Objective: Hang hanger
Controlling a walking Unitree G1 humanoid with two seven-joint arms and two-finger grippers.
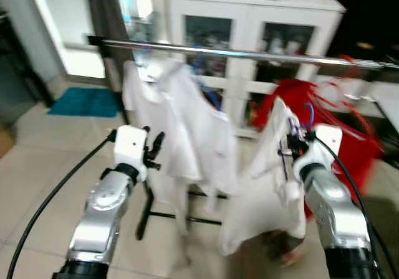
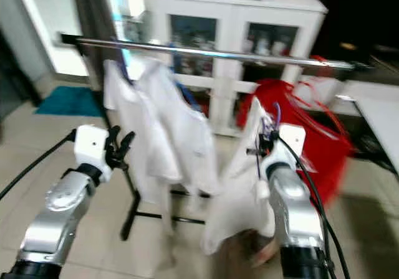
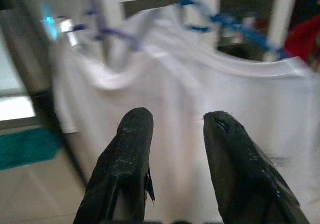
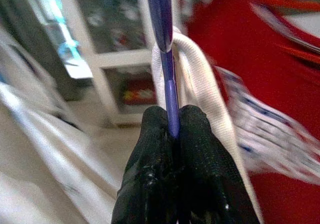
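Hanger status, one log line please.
right gripper: shut on purple hanger carrying white shirt | below rail, not hooked | left gripper: open, facing hung shirts

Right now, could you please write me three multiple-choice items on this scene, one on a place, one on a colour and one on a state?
1. Where is the white shirt that the right hand carries?
A. On the rail
B. Below the rail, not yet hung
C. On the floor

2. What colour is the hanger in the right hand?
A. Purple
B. Green
C. Yellow

3. How is the left hand?
A. Shut on a shirt
B. Shut on the rail
C. Open, holding nothing

Answers:
1 B: the carried shirt droops below the rail, beside the shirts already hanging.
2 A: the right wrist view shows a purple hanger pinched between the fingers.
3 C: the left wrist view shows its fingers apart in front of a hanging shirt.
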